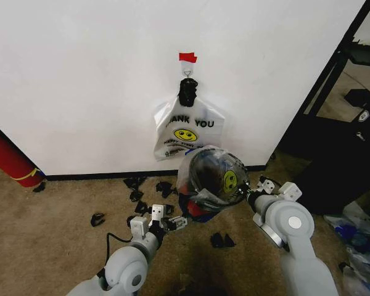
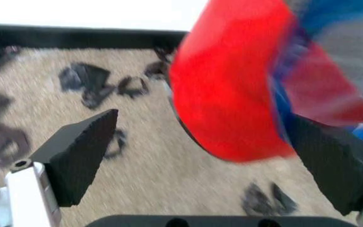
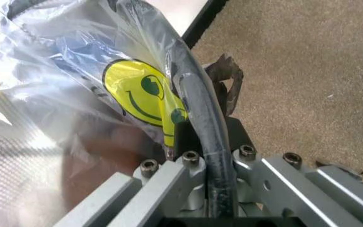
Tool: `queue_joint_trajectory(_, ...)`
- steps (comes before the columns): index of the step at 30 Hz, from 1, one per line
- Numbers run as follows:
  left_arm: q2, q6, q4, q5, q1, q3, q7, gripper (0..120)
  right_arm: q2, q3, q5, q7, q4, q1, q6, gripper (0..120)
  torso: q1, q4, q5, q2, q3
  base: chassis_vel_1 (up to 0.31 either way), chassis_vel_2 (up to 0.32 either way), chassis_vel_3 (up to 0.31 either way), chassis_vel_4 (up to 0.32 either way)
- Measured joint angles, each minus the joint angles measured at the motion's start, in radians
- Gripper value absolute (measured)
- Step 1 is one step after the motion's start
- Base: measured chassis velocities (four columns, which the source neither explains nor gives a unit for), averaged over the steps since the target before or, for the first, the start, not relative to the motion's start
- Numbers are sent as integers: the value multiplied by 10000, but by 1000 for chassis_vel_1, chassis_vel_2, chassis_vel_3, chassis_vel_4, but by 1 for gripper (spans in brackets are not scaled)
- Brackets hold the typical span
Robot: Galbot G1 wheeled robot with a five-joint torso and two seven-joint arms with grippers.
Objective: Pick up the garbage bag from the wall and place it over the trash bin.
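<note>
Now garbage bag (image 1: 217, 179) drapes over trash bin (image 1: 197, 206).

Right gripper (image 3: 197, 142): closed on the trash bin rim with bag film pinched against it; metal housing with hex bolts in the foreground.
Fingers (image 3: 183, 135): two dark pads visible, one on each side of the rim.
Trash bin (image 3: 200, 113): black rim runs as a curved band from the gripper upward; mesh wall visible through the plastic.
Garbage bag (image 3: 74, 71): clear film draped over the rim and the bin opening, wrinkled; yellow smiley print just beside the rim.
Floor (image 3: 307, 71): tan carpet; one dark scrap (image 3: 227, 80) lies just behind the rim.
Wall (image 3: 185, 12): white, with black baseboard (image 3: 205, 19).
</note>
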Motion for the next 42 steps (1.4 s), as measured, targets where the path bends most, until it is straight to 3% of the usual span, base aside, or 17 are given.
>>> queue_joint_trajectory(8,-167,-62,886,264,-622,356,176,100,163,-15,-45,43,111,-119,-26,0,0,0,1,0,0,0,0,0,0)
queue_joint_trajectory(13,-241,-64,918,349,-517,363,173,100,160,-5,-59,44,109,-129,-39,0,0,0,0,0,0,0,0,0,0)
queue_joint_trajectory(23,443,98,-319,329,-140,-99,127,100,197,41,-105,-15,-154,-7,-47,0,0,0,0,1,0,0,0,0,0)
queue_joint_trajectory(26,811,761,-1063,336,148,-381,123,100,201,50,-121,-46,-311,68,-52,0,0,0,0,2,0,0,0,0,0)
queue_joint_trajectory(27,811,761,-1063,336,148,-381,123,100,201,50,-121,-46,-311,68,-52,0,0,0,0,2,0,0,0,0,0)
queue_joint_trajectory(29,1280,837,-1881,339,642,-564,278,100,201,25,-149,-74,-485,190,-77,0,0,0,0,2,-1,0,0,0,0)
queue_joint_trajectory(35,1410,-43,-2917,384,1663,-1508,267,100,-70,-544,-294,-97,-789,349,-403,0,-1,-1,0,3,-1,0,0,0,0)
queue_joint_trajectory(41,357,-2854,-2647,2426,2993,-3981,756,100,-155,-1010,-95,86,-1022,632,-765,0,0,1,-1,2,-1,0,0,0,0)
queue_joint_trajectory(42,357,-2854,-2647,2426,2993,-3981,756,100,-155,-1010,-95,86,-1022,632,-765,0,0,1,-1,2,-1,0,0,0,0)
